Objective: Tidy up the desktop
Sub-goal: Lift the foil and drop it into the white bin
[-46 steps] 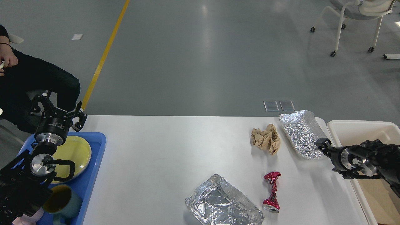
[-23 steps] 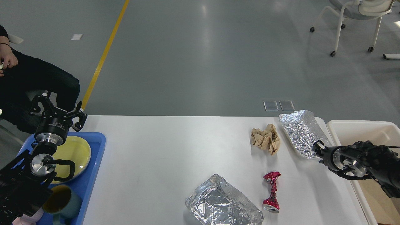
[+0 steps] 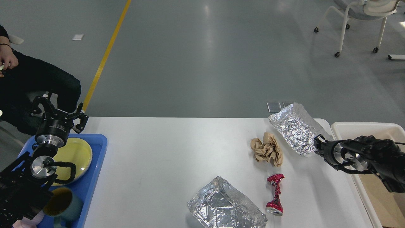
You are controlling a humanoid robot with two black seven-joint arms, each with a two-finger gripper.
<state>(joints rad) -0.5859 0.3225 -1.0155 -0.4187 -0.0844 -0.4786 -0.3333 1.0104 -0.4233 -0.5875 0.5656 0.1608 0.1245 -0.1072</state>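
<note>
The white desktop (image 3: 164,158) carries litter on its right half. My right gripper (image 3: 317,144) is shut on the near end of a crumpled foil tray (image 3: 294,128), whose far end tilts up past the table's back edge. A crumpled brown paper ball (image 3: 267,149) lies just left of that tray. A crushed red can (image 3: 275,193) and a second foil tray (image 3: 226,207) lie near the front edge. My left gripper (image 3: 59,111) hangs open above the blue tray (image 3: 96,164) at the far left, holding nothing.
The blue tray holds a yellow plate (image 3: 74,153) and a teal mug (image 3: 61,202). A cream bin (image 3: 351,128) stands past the table's right edge, under my right arm. A seated person (image 3: 28,82) is at the far left, a wheeled chair (image 3: 360,19) on the floor behind.
My right gripper moved left and up to the far foil tray, which has shifted up and left with it. The brown paper slid slightly left. The left arm has not moved.
</note>
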